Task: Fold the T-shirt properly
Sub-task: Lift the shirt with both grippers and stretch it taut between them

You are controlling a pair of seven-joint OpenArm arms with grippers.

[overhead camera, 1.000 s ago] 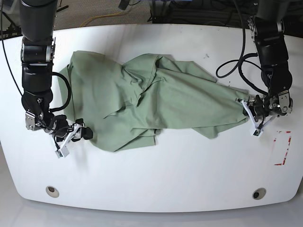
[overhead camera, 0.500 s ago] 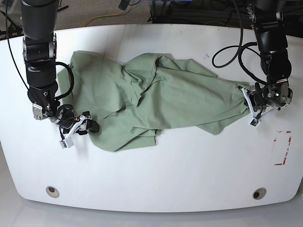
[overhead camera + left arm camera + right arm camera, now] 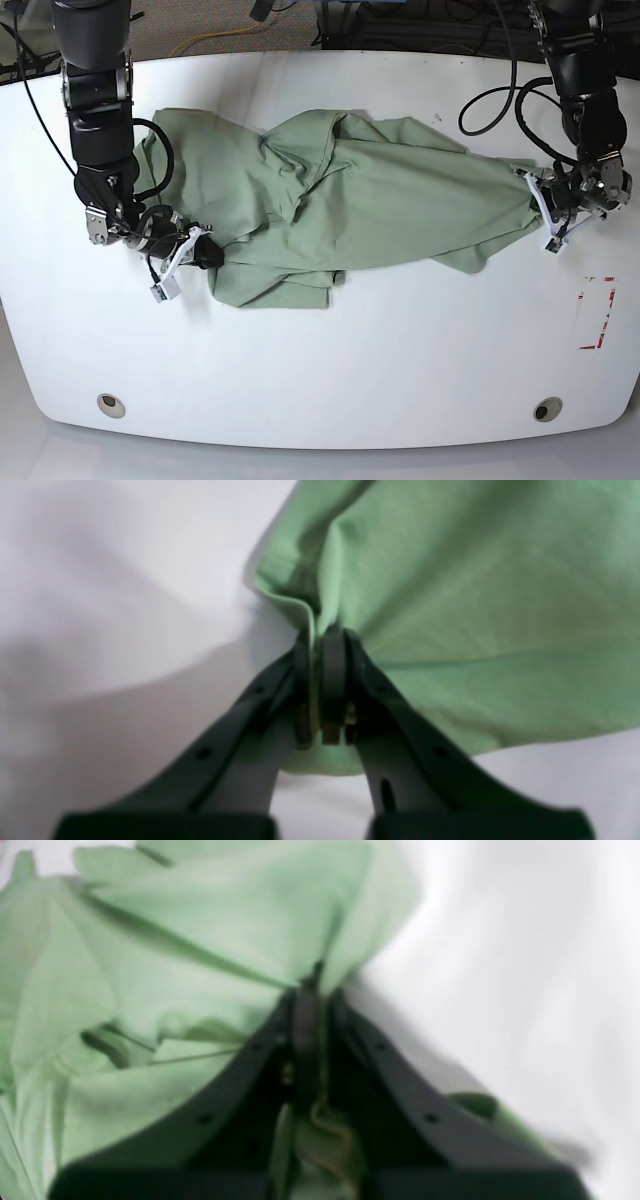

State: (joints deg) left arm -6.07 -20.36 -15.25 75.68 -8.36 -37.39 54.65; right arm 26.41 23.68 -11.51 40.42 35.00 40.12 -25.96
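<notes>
Our right gripper (image 3: 192,252) has just clenched on the T-shirt (image 3: 340,200); left gripper (image 3: 545,212) grasps its other edge. Still spreading; next we pull apart.

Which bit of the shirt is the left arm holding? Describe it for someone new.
On the white table lies one crumpled sage-green T-shirt. Follow it to its end on the base view's right, where it narrows to a point. There the left gripper is shut on a hemmed edge, unlike the bunched lower corner pinched by the right gripper.
</notes>
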